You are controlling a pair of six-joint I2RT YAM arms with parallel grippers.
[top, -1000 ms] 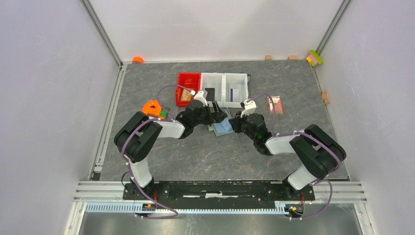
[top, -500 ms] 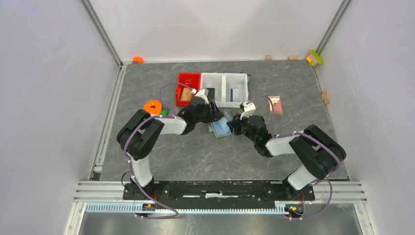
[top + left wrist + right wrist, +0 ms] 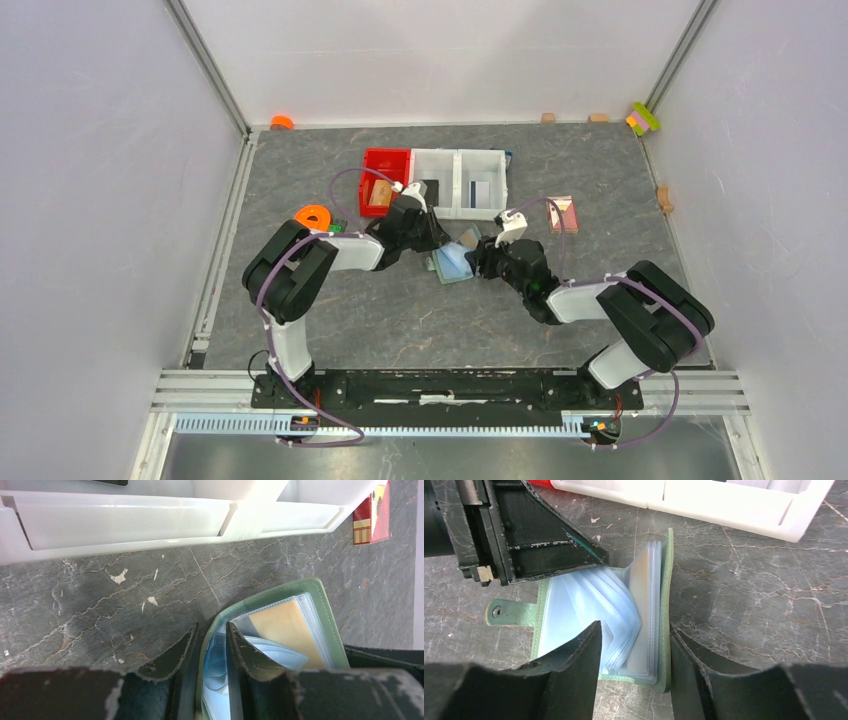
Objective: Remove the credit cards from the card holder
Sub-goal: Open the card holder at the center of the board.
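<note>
The sage-green card holder [image 3: 455, 263] lies open on the grey table, its clear pale-blue pockets fanned up. A tan-gold credit card [image 3: 280, 630] shows inside a pocket on the right half; it also shows edge-on in the right wrist view [image 3: 644, 567]. My left gripper [image 3: 440, 240] [image 3: 211, 627] is closing on the holder's left cover edge [image 3: 320, 610] and some pockets. My right gripper [image 3: 480, 258] [image 3: 634, 630] stands open, straddling the holder's right half [image 3: 667, 580], one finger over the pockets, the other outside the cover. The holder's tab [image 3: 509, 614] points left.
A red bin [image 3: 385, 180] and joined white bins [image 3: 460, 185] [image 3: 125, 520] [image 3: 724, 500] stand just behind the holder. A pink flat item [image 3: 562, 213] lies to the right, an orange object [image 3: 313, 217] to the left. Small blocks sit along the back wall.
My left gripper's jaws narrowed around the holder's left edge. My right gripper's jaws opened and its arm shifted slightly right. The pockets now stand fanned.
</note>
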